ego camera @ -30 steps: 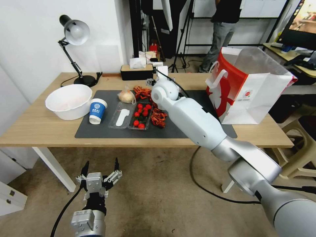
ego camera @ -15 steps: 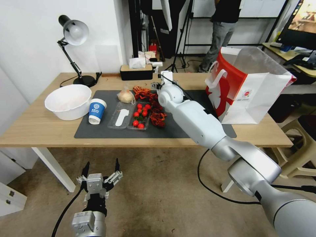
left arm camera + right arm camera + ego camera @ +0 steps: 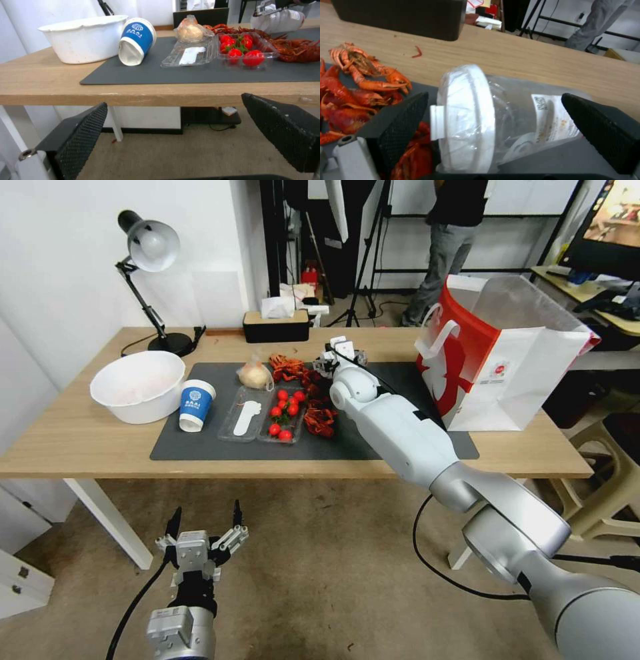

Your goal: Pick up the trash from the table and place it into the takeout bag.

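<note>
My right gripper (image 3: pixel 341 355) reaches over the far side of the dark mat on the table (image 3: pixel 80 440). It stands open (image 3: pixel 495 96) around a small clear container with a white lid (image 3: pixel 470 117), which lies on its side between the fingers. More trash rests on the mat's left part: a blue-and-white paper cup (image 3: pixel 197 405) (image 3: pixel 137 41) and a clear bag of pale food (image 3: pixel 255 374) (image 3: pixel 190 30). The takeout bag (image 3: pixel 507 360) stands open at the table's right end. Below the table's front edge, my left gripper (image 3: pixel 206 510) (image 3: pixel 175 100) hangs open and holds nothing.
A large white bowl (image 3: pixel 139 385) sits left of the cup. A clear tray of tomatoes (image 3: pixel 287 413), its open lid (image 3: pixel 245 413) and red crayfish (image 3: pixel 320 417) (image 3: pixel 356 82) lie mid-mat. A desk lamp (image 3: pixel 150 247) and a black tissue box (image 3: pixel 276 327) stand at the back.
My right arm has swung rightward and lower over the mat, bringing its gripper down around the clear container. The left arm has not moved.
</note>
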You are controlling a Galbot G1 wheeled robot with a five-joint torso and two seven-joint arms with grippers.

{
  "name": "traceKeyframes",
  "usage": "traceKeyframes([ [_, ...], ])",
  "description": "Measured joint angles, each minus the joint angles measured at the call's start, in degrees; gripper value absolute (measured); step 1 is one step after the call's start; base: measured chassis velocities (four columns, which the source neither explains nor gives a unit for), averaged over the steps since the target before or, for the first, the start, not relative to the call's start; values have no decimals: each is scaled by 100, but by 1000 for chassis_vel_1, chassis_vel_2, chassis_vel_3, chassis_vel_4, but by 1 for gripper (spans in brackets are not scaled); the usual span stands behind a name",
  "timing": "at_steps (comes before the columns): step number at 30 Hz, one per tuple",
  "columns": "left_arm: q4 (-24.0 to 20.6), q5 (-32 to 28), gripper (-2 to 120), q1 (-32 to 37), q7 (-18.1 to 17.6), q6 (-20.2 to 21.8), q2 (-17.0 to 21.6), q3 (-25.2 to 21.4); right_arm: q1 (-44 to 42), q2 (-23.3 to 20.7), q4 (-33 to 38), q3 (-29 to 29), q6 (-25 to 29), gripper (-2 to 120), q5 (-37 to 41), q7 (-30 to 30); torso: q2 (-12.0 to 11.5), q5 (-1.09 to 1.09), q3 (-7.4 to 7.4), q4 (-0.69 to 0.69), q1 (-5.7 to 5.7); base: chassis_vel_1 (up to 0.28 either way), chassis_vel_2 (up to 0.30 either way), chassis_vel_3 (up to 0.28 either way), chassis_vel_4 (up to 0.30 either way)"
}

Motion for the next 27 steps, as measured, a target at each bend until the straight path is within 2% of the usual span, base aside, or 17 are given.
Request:
traceKeyframes([
  [9, 7, -11, 100, -16, -3, 1, 19, 9, -4, 19, -27, -65, -106, 100, 2, -80, 0, 0, 0, 0, 0, 0, 0, 0, 0],
  [18, 6, -18, 100, -40, -15, 3, 37, 12, -63, 13, -27, -120, -206, 74, 13, -68, 0, 0, 0, 0, 0, 0, 0, 0, 0],
  [19, 6, -18, 100, -40, -15, 3, 37, 12, -63, 13, -27, -120, -206, 74, 13, -68, 0, 0, 0, 0, 0, 0, 0, 0, 0],
  [22, 10, -18, 100, -56, -19, 5, 42, 15, -83, 2, 2, -123, -223, 62, 37, -45, 0, 0, 0, 0, 0, 0, 0, 0, 0],
  [26, 26, -18, 100, -67, -22, 4, 43, 21, -98, -3, 28, -131, -225, 54, 49, -35, 0, 0, 0, 0, 0, 0, 0, 0, 0],
  [27, 37, -18, 100, -72, -25, 2, 41, 26, -104, -4, 41, -134, -225, 47, 53, -31, 0, 0, 0, 0, 0, 0, 0, 0, 0],
])
